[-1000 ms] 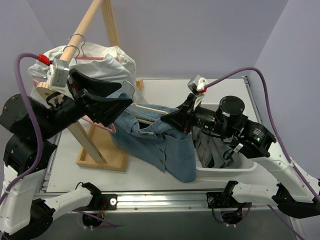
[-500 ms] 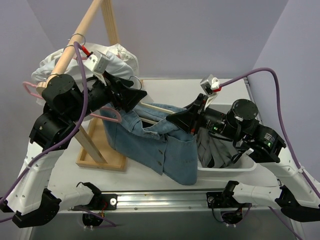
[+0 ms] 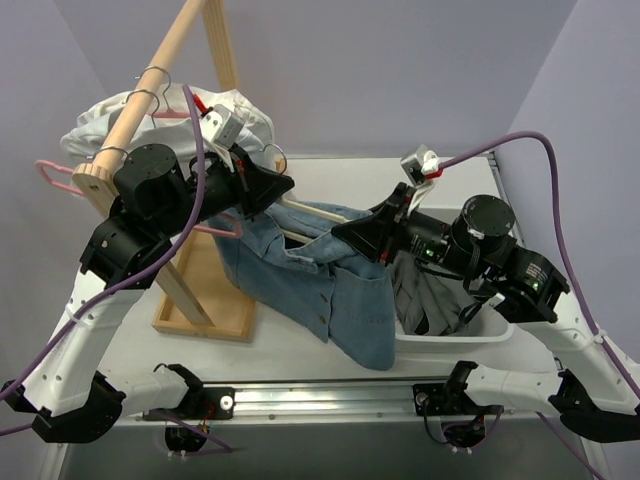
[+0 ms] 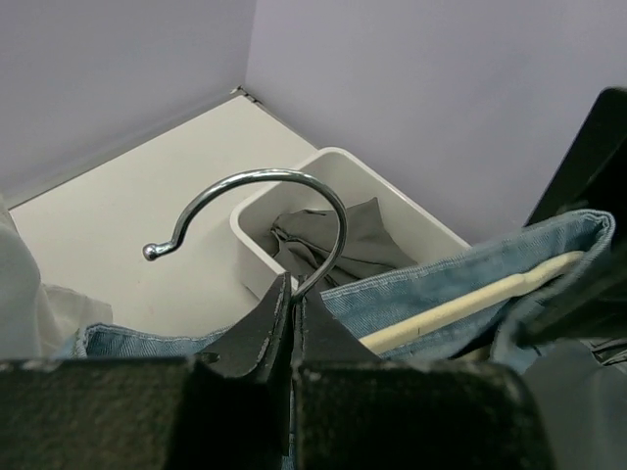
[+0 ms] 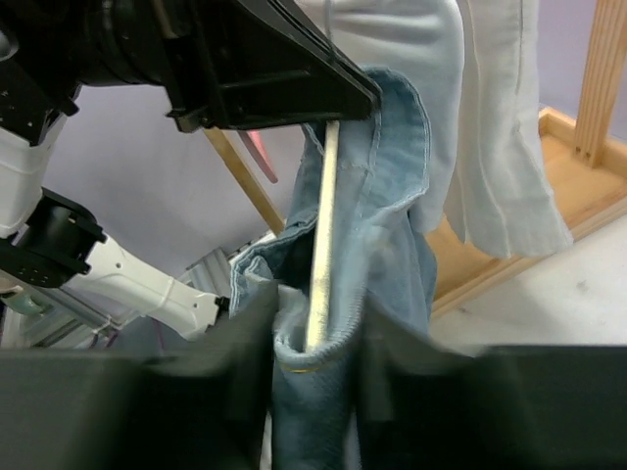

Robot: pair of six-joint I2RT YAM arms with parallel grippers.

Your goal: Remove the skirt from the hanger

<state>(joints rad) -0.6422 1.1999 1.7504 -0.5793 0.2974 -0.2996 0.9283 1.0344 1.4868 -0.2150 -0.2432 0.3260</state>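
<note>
The dark grey skirt (image 3: 428, 292) lies crumpled in the white bin (image 3: 452, 341); the left wrist view shows the skirt (image 4: 338, 240) there too. An empty pink hanger (image 3: 52, 172) hangs at the near end of the wooden rod. My left gripper (image 3: 284, 184) (image 4: 294, 289) is shut on the silver wire hook (image 4: 265, 186) of a cream hanger (image 3: 320, 212) that carries a light blue denim garment (image 3: 320, 290). My right gripper (image 3: 342, 232) (image 5: 313, 333) stands open, its blurred fingers either side of the denim fold and the cream hanger's end (image 5: 321, 235).
A wooden clothes rack (image 3: 150, 80) with a tray base (image 3: 210, 320) stands at the left. A white shirt (image 3: 240, 115) (image 5: 480, 117) hangs on it behind my left arm. Purple cables loop over both arms.
My left arm swung right from the rack to the cream hanger's hook and its jaws shut on the wire. My right gripper's jaws parted around the denim fold.
</note>
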